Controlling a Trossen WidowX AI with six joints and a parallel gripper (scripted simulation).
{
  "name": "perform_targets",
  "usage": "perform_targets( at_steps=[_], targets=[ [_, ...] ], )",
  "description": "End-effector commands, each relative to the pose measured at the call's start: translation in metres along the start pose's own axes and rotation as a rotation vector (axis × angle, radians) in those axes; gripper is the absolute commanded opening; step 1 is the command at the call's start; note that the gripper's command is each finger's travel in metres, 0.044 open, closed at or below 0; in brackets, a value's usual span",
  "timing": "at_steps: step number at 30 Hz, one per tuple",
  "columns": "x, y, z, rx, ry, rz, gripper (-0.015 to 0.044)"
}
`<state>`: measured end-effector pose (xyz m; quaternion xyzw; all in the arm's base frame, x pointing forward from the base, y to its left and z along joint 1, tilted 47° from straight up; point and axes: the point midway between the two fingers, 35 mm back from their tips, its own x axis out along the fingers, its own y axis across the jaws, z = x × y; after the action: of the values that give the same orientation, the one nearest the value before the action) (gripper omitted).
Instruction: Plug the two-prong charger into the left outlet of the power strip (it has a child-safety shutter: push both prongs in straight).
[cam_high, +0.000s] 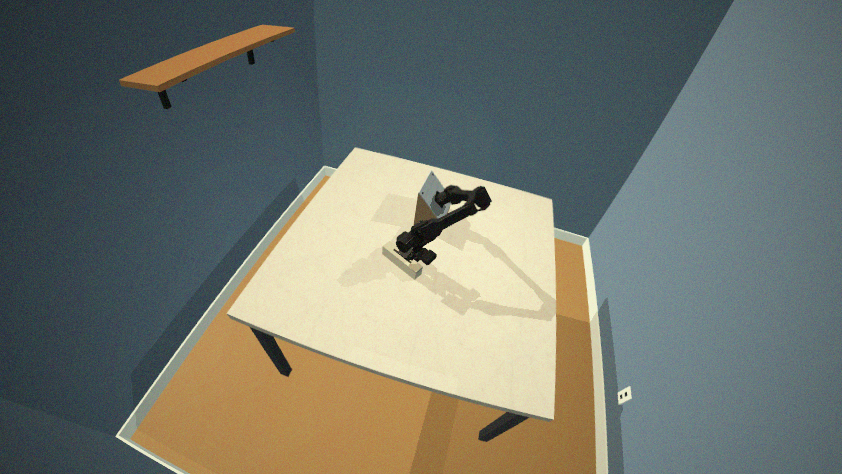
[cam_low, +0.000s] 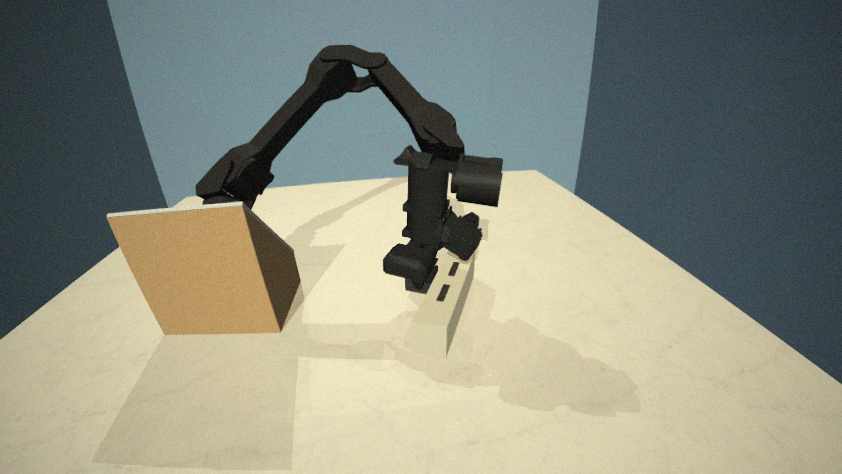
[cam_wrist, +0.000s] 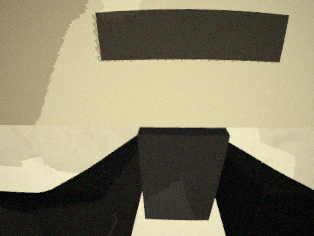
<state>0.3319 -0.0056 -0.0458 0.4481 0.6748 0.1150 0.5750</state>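
The cream power strip (cam_high: 398, 263) (cam_low: 433, 320) (cam_wrist: 187, 95) lies on the table. Two dark outlet recesses show on its top in the exterior view, the nearer recess (cam_low: 443, 292) and the farther recess (cam_low: 453, 269). One dark recess (cam_wrist: 192, 37) shows in the wrist view. My gripper (cam_high: 406, 253) (cam_wrist: 177, 141) points down and is shut on the dark charger (cam_low: 413, 288) (cam_wrist: 175, 175). In the wrist view the charger stands below the recess, its top edge near the strip's long edge. Its prongs are hidden. Whether it touches the strip cannot be told.
A slanted board with a pale face (cam_high: 431, 187) and a brown back (cam_low: 200, 270) stands on the table (cam_high: 329, 294) (cam_low: 530, 435) near the arm's base. A shelf (cam_high: 206, 58) hangs on the wall. A white wall outlet (cam_high: 624, 395) is low on the right.
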Motion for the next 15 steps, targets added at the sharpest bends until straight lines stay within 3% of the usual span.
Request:
perform_targets(
  at_steps=[1,15],
  targets=[
    [-0.0014,0.0017,0.0029,-0.01,-0.007,0.002,0.0],
    [-0.0007,0.0018,0.0031,-0.01,-0.007,0.002,0.0]
  ],
)
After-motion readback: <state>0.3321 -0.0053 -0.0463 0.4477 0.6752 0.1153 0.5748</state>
